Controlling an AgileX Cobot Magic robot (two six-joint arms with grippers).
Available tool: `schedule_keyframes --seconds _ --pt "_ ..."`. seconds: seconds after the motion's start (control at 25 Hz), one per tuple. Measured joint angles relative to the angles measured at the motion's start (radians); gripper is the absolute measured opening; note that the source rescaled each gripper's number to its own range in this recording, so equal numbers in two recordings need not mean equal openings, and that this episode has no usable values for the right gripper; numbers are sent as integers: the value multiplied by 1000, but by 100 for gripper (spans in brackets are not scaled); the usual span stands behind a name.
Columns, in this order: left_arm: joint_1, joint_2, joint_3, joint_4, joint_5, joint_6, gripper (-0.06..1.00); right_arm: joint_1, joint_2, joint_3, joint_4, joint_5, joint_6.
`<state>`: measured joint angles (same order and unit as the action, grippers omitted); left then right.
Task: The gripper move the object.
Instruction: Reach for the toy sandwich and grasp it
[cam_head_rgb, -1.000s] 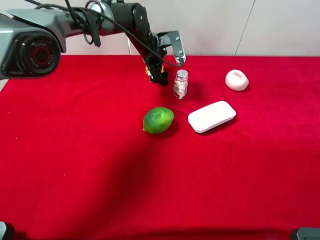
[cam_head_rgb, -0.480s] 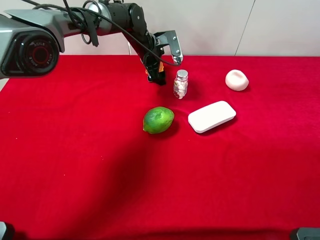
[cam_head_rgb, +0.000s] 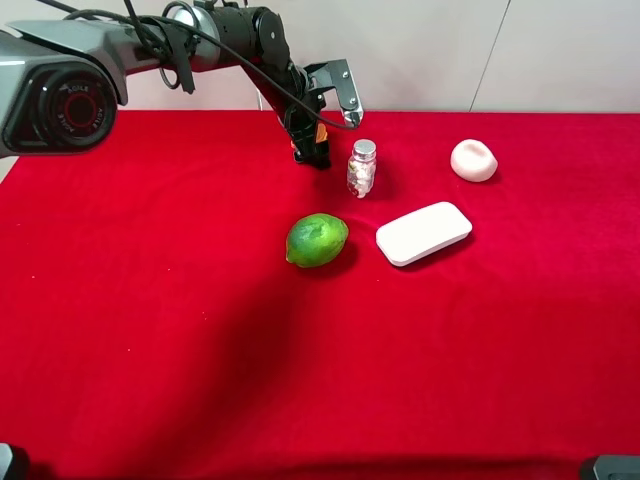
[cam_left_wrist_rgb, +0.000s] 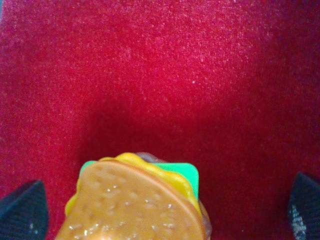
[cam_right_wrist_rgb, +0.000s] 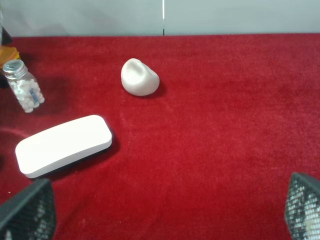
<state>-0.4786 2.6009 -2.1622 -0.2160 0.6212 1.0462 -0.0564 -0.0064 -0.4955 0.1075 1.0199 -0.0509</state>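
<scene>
The toy sandwich (cam_left_wrist_rgb: 135, 200), with an orange bun, yellow and green layers, lies on the red cloth between the wide-spread fingers (cam_left_wrist_rgb: 22, 212) of my left gripper (cam_left_wrist_rgb: 162, 212). The fingers do not touch it. In the exterior high view the left gripper (cam_head_rgb: 311, 150) points down at the far middle of the table, just left of a pill bottle, and hides most of the sandwich; only an orange bit (cam_head_rgb: 298, 149) shows. My right gripper (cam_right_wrist_rgb: 165, 215) is open and empty, apart from everything, and out of the exterior view.
A small pill bottle (cam_head_rgb: 361, 167) stands right beside the left gripper. A green lime (cam_head_rgb: 317, 240) and a white rounded block (cam_head_rgb: 424, 233) lie nearer the front. A white lump (cam_head_rgb: 473, 160) sits at the far right. The red cloth (cam_head_rgb: 150, 330) covers the table.
The left gripper has shifted slightly back and to the left, away from the pill bottle. The other things have not moved.
</scene>
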Motion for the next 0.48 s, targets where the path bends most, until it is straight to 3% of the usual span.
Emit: schedule_keyframes --seconds 0.28,0.48 --pt "1 0 0 -7 0 0 88 0 0 0 0 0 0" --pt "14 8 0 -89 -1 -1 85 0 0 0 0 0 0"
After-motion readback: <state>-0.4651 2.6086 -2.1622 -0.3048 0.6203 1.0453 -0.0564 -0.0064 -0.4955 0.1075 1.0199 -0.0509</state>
